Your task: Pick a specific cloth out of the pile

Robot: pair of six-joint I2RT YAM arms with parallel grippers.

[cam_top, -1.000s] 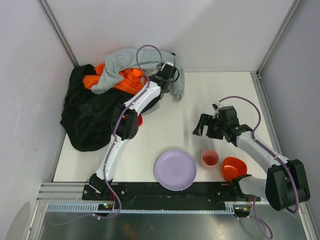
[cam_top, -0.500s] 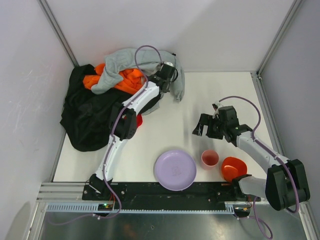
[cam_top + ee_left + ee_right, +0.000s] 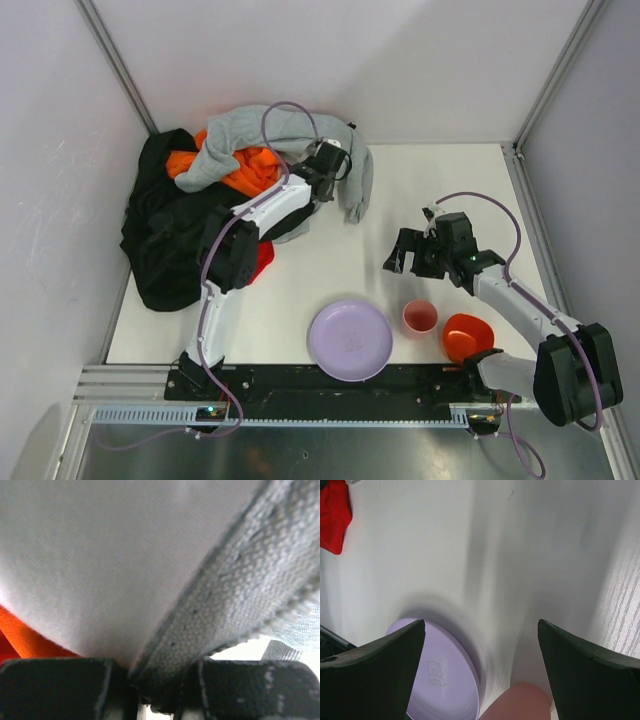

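Two arms work over a white worktop (image 3: 335, 265). In the overhead view, the left claw (image 3: 314, 171) is at the right-hand edge of the pile (image 3: 200, 200) and is closed narrowly on the gray sweatshirt (image 3: 240, 130), which is raised and drapes down on either side of it. An orange garment (image 3: 240, 172) lies just left of that claw and a black garment (image 3: 160, 250) farther left and nearer the bases. The red cloth (image 3: 262, 258) lies well back from the left claw, beside the arm's elbow at the black garment's edge and partly hidden by the arm. The right claw (image 3: 399, 252) hangs with jaws spread wide and holds nothing; near it, toward the bases, stand a pink cup (image 3: 420, 317), a purple plate (image 3: 350, 340) and an orange bowl (image 3: 468, 335). In the left wrist view, the left claw (image 3: 155, 692) pinches a ribbed fold of the gray sweatshirt (image 3: 240, 605) between its two dark fingers (image 3: 55, 682), with a strip of the orange garment (image 3: 22, 640) to the left. In the right wrist view, the right claw (image 3: 481, 625) stands wide over bare worktop (image 3: 520, 540), the purple plate (image 3: 445, 675) and the pink cup (image 3: 520, 702) below it and the red cloth (image 3: 332, 515) far off at upper left.
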